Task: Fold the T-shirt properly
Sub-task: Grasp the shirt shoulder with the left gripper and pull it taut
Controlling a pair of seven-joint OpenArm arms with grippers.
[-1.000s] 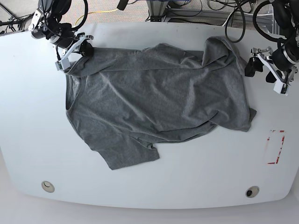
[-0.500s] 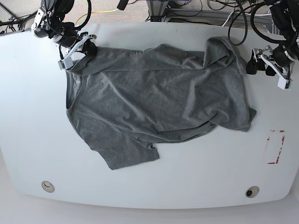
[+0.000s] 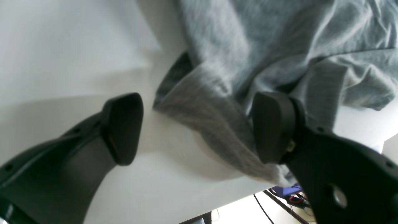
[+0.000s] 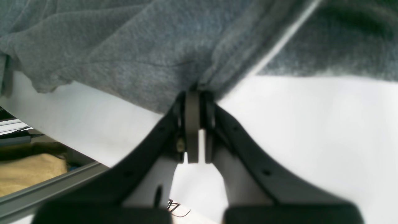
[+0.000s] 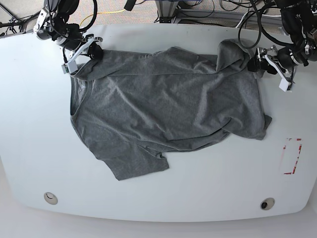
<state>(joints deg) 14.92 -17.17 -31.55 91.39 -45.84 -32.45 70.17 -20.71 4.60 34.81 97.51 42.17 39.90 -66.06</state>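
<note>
— Shirt [image 5: 163,109] status? Where is it lying?

— It is lying spread and wrinkled across the middle of the table [image 5: 39,148], neck toward the base view's left, hem toward its right. One sleeve is sticking out toward the table's near edge, with its corner well short of that edge, left of its middle. Nothing is folded square yet.

— What is your right gripper [image 4: 195,93] doing?

— I am pinching the shirt with it at the far-left corner of the cloth, by the shoulder. In my right wrist view the jaws are pressed together with a fold of grey fabric caught between the tips. In the base view that gripper [image 5: 83,52] is sitting right at the shirt's edge, near the table's far-left corner.

— And the left?

— My left gripper [image 3: 199,127] is standing wide, holding nothing. In my left wrist view a bunched ridge of hem is lying between the two pads: one pad [image 3: 273,124] is over the cloth, the other is over bare table. I cannot tell whether either is touching. In the base view it [image 5: 262,62] is reaching at the shirt's far-right corner, where the fabric is heaped into a hump.

— Anything else on the table?

— A red-marked rectangle [image 5: 292,156] is showing to the right of the shirt, well apart from it.
</note>
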